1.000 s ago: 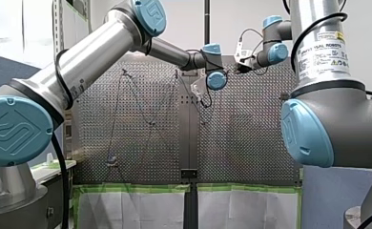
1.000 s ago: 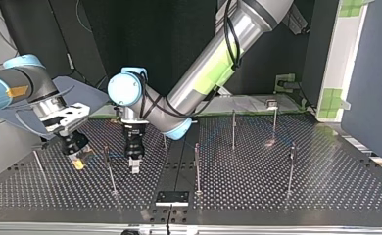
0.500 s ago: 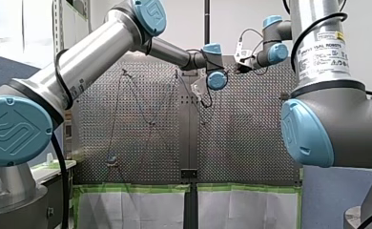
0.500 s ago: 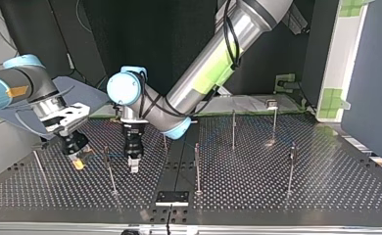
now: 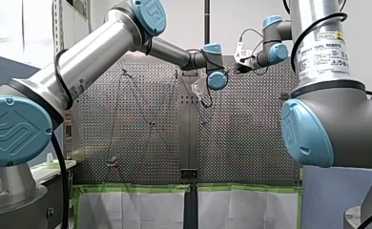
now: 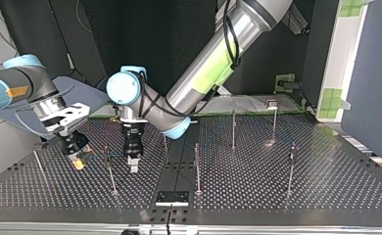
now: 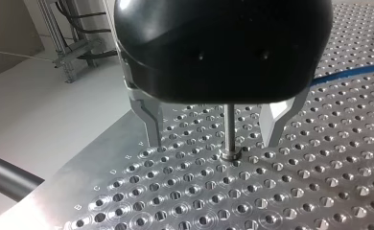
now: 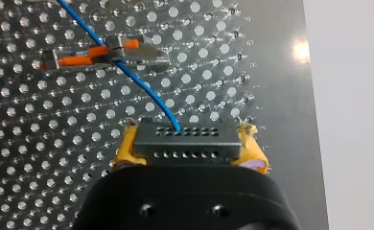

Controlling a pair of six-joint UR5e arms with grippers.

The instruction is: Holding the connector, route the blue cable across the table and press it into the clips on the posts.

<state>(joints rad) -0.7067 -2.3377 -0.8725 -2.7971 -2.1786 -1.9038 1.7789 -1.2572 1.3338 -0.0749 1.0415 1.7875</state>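
Late stage, I'd guess: right gripper [image 8: 190,143] pinches connector [image 8: 185,138] near clip [image 8: 142,52]; blue cable [image 8: 144,86] crosses it, seating unclear. Left gripper [image 7: 214,143] spread around post [image 7: 229,127].

**Top view.** The robot's left arm [image 6: 213,58] enters at 1 o'clock and slopes toward 8 o'clock. Its wrist is bent so that the left gripper [image 6: 134,168] points straight down, metal fingers [image 7: 149,119] spread apart. The right arm [image 6: 22,81] enters at 9 o'clock. The right gripper [image 6: 79,164] tilts downward, its yellow-padded fingers [image 8: 125,152] clamped on the connector [image 8: 185,141].
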